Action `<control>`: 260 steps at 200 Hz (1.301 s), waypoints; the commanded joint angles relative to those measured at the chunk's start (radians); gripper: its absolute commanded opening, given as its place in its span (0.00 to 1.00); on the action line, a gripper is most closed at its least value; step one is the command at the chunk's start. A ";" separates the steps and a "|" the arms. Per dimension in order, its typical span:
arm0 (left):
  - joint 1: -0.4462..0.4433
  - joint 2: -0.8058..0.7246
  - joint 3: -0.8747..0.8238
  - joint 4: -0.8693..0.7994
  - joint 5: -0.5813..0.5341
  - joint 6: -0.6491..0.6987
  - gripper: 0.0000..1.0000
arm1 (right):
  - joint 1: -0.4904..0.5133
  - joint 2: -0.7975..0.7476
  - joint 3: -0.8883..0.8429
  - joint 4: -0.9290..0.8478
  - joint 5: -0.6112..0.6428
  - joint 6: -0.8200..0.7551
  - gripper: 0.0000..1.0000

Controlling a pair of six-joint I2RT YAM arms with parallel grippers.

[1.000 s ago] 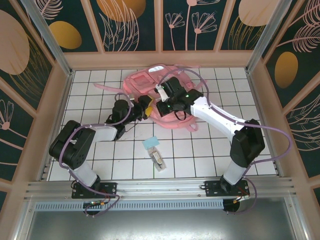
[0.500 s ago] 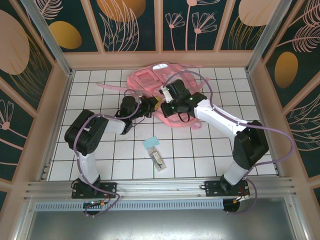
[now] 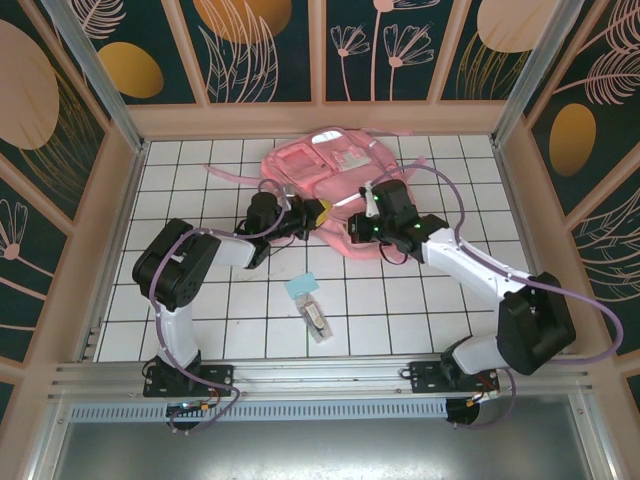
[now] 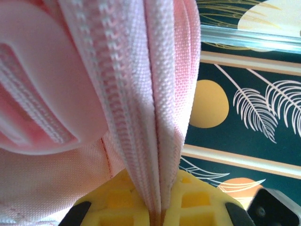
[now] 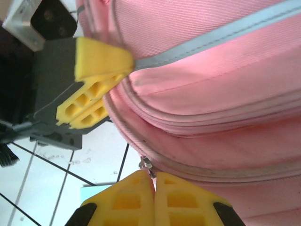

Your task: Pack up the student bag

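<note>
The student bag [image 3: 322, 165], a big pink backpack, lies at the back middle of the tiled table. My left gripper [image 3: 320, 211] is shut on its near-left edge; in the left wrist view the yellow fingers [image 4: 117, 202] pinch the bag's [image 4: 141, 70] folded zipper seam. My right gripper [image 3: 356, 228] sits at the bag's near edge. In the right wrist view it [image 5: 154, 181] is shut on the small metal zipper pull [image 5: 146, 165] under the pink bag [image 5: 211, 70], with the left gripper [image 5: 96, 89] close by at upper left.
A light blue flat item [image 3: 302, 287] and a small clear-wrapped object [image 3: 316, 321] lie on the tiles in front of the bag. A pink strap [image 3: 225, 172] trails left. Wooden walls [image 3: 320, 119] enclose the table on three sides.
The bag has shifted slightly to the right. The right arm has swung to the right and its gripper moved to the bag's near edge. The left gripper followed rightward and closed on the seam.
</note>
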 commanded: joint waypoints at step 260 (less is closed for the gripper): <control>0.170 -0.190 -0.028 -0.072 -0.044 0.086 0.00 | 0.034 0.039 -0.038 0.217 -0.138 0.135 0.32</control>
